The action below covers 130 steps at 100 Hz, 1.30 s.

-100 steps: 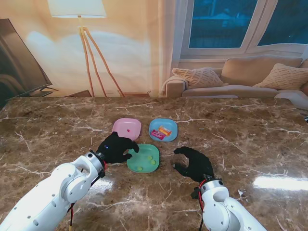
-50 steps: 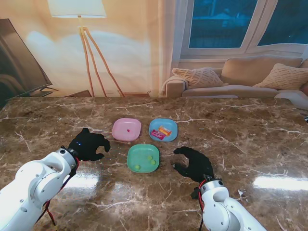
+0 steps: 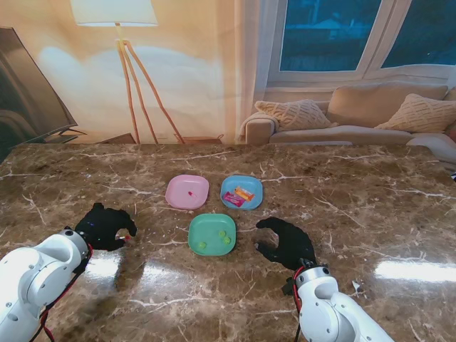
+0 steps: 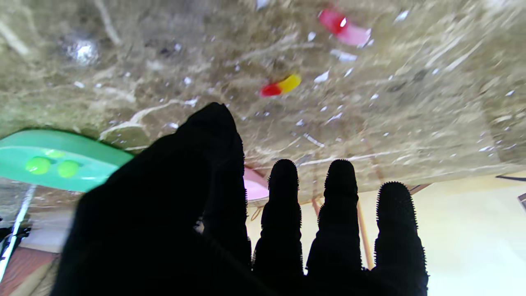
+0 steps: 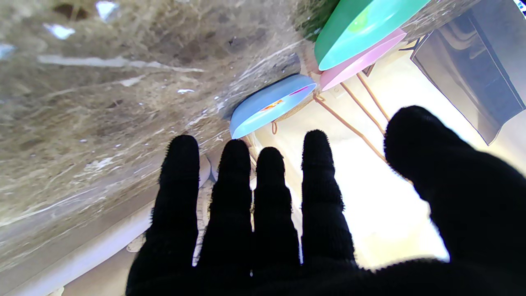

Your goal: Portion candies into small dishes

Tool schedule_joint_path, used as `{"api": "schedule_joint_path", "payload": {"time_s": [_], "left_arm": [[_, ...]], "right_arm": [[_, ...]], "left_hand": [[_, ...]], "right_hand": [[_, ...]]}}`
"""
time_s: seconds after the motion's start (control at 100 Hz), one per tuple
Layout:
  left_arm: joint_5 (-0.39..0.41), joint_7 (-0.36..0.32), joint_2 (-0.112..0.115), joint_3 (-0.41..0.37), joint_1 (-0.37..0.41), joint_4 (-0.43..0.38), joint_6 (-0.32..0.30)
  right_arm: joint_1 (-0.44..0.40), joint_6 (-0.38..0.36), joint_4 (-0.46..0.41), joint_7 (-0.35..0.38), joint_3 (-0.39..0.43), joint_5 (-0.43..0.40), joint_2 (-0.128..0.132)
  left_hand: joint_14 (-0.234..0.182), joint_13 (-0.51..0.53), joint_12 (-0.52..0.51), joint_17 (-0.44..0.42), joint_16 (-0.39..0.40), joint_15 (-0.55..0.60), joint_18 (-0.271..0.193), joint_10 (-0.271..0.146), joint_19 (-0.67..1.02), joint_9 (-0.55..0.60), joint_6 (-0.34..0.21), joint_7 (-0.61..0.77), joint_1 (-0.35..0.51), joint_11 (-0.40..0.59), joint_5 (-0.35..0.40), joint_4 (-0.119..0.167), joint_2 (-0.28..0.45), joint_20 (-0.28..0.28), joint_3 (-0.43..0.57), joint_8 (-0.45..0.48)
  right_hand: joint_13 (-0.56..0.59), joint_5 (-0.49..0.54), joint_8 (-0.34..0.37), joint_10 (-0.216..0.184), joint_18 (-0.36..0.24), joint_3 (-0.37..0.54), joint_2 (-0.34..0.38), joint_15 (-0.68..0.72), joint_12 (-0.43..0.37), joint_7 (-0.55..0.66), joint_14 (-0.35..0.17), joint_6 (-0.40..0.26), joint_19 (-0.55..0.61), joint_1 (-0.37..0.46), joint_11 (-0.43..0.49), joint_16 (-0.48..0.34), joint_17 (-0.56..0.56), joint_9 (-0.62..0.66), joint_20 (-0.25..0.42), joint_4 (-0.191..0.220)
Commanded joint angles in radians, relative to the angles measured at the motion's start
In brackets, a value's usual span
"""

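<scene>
The left hand [image 3: 104, 226] hovers with fingers spread and nothing held, near loose candies [image 4: 280, 85] on the table [image 3: 370, 192]. To pick well, lower thumb and forefinger straight onto one candy and pinch gently so it doesn't skid. The right hand [image 3: 286, 242] rests open beside the green dish [image 3: 211, 234]; the pink dish [image 3: 187, 191] and blue dish [image 3: 241, 192] lie beyond.

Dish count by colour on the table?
Pink dish: 1
Blue dish: 1
Green dish: 1
Total: 3
</scene>
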Motion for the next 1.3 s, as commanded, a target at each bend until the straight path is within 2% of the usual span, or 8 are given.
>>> {"api": "schedule_joint_path", "payload": {"time_s": [0.0, 0.23, 0.43, 0.52, 0.84, 1.04, 1.17, 1.29], "left_arm": [[0.005, 0.004, 0.005, -0.003, 0.012, 0.029, 0.016], [0.005, 0.020, 0.005, 0.003, 0.000, 0.076, 0.050], [0.010, 0.052, 0.006, 0.014, -0.022, 0.122, 0.062], [0.005, 0.074, 0.005, 0.023, -0.034, 0.144, 0.069], [-0.009, 0.118, 0.006, 0.070, -0.090, 0.213, 0.071], [-0.017, 0.133, 0.008, 0.100, -0.121, 0.252, 0.064], [-0.014, 0.143, 0.010, 0.111, -0.130, 0.271, 0.055], [-0.014, 0.143, 0.011, 0.116, -0.130, 0.280, 0.045]], "right_arm": [[-0.006, 0.005, 0.004, 0.014, -0.001, 0.003, -0.002], [-0.008, 0.003, 0.006, 0.008, 0.001, 0.004, -0.003], [-0.009, 0.001, 0.008, 0.006, 0.003, 0.006, -0.003], [-0.008, 0.000, 0.010, 0.005, 0.003, 0.006, -0.003], [-0.008, -0.002, 0.009, 0.013, 0.003, 0.006, -0.002], [-0.008, -0.002, 0.009, 0.017, 0.004, 0.006, -0.001], [-0.008, 0.000, 0.009, 0.019, 0.006, 0.007, -0.001], [-0.008, 0.001, 0.009, 0.018, 0.006, 0.008, -0.001]], "left_hand": [[0.003, -0.024, -0.004, -0.019, -0.014, -0.023, -0.013, 0.027, -0.024, -0.043, 0.014, -0.019, -0.035, 0.005, -0.017, 0.026, 0.032, 0.015, 0.029, -0.029], [0.002, -0.031, -0.005, -0.023, -0.012, -0.025, -0.019, 0.026, -0.035, -0.062, 0.008, -0.112, -0.038, 0.002, -0.135, 0.031, 0.038, 0.019, 0.022, -0.087], [-0.003, -0.030, -0.003, -0.022, -0.008, -0.019, -0.021, 0.020, -0.035, -0.081, 0.007, -0.103, -0.045, 0.006, -0.155, 0.019, 0.019, 0.025, 0.010, -0.093], [-0.003, -0.034, 0.003, -0.021, -0.003, -0.014, -0.024, 0.017, -0.036, -0.085, -0.009, -0.035, -0.048, 0.017, -0.162, 0.006, 0.016, 0.032, -0.004, -0.052], [-0.005, -0.027, 0.001, -0.020, 0.003, -0.003, -0.026, 0.020, -0.031, -0.089, -0.020, 0.008, -0.043, 0.020, -0.161, -0.003, 0.024, 0.038, -0.021, -0.011], [-0.008, -0.017, 0.006, -0.015, 0.007, 0.009, -0.026, 0.011, -0.023, -0.078, -0.046, 0.148, -0.031, 0.037, -0.160, -0.005, 0.017, 0.039, -0.017, 0.111], [-0.013, -0.013, 0.012, -0.015, 0.006, 0.012, -0.025, 0.003, -0.019, -0.072, -0.093, 0.280, 0.014, 0.045, -0.171, -0.034, -0.026, 0.037, -0.043, 0.267], [-0.014, -0.013, 0.012, -0.015, 0.005, 0.013, -0.026, 0.001, -0.018, -0.072, -0.105, 0.329, 0.029, 0.046, -0.171, -0.039, -0.043, 0.036, -0.056, 0.322]], "right_hand": [[-0.014, -0.006, -0.008, 0.001, -0.005, 0.005, 0.004, 0.002, -0.010, 0.007, 0.033, -0.021, 0.013, -0.007, -0.006, 0.017, 0.002, -0.022, 0.023, 0.013], [-0.013, -0.005, -0.008, 0.001, -0.005, 0.005, 0.004, 0.002, -0.009, 0.007, 0.034, -0.022, 0.014, -0.007, -0.006, 0.017, 0.002, -0.021, 0.023, 0.014], [-0.013, -0.006, -0.008, 0.000, -0.005, 0.005, 0.004, 0.002, -0.009, 0.007, 0.034, -0.022, 0.013, -0.007, -0.006, 0.017, 0.002, -0.020, 0.023, 0.013], [-0.012, -0.006, -0.008, 0.000, -0.005, 0.004, 0.004, 0.002, -0.009, 0.007, 0.033, -0.022, 0.013, -0.007, -0.006, 0.017, 0.002, -0.020, 0.023, 0.013], [-0.012, -0.006, -0.008, 0.000, -0.005, 0.004, 0.004, 0.001, -0.009, 0.007, 0.033, -0.022, 0.013, -0.007, -0.006, 0.017, 0.002, -0.019, 0.023, 0.013], [-0.012, -0.007, -0.008, -0.002, -0.005, 0.004, 0.005, 0.001, -0.009, 0.006, 0.032, -0.023, 0.013, -0.007, -0.005, 0.017, 0.002, -0.018, 0.023, 0.014], [-0.013, -0.008, -0.009, -0.001, -0.005, 0.004, 0.005, 0.001, -0.009, 0.006, 0.034, -0.023, 0.012, -0.007, -0.006, 0.017, 0.002, -0.018, 0.023, 0.014], [-0.014, -0.008, -0.009, -0.003, -0.006, 0.004, 0.005, 0.000, -0.008, 0.006, 0.034, -0.022, 0.012, -0.007, -0.006, 0.017, 0.001, -0.017, 0.023, 0.014]]}}
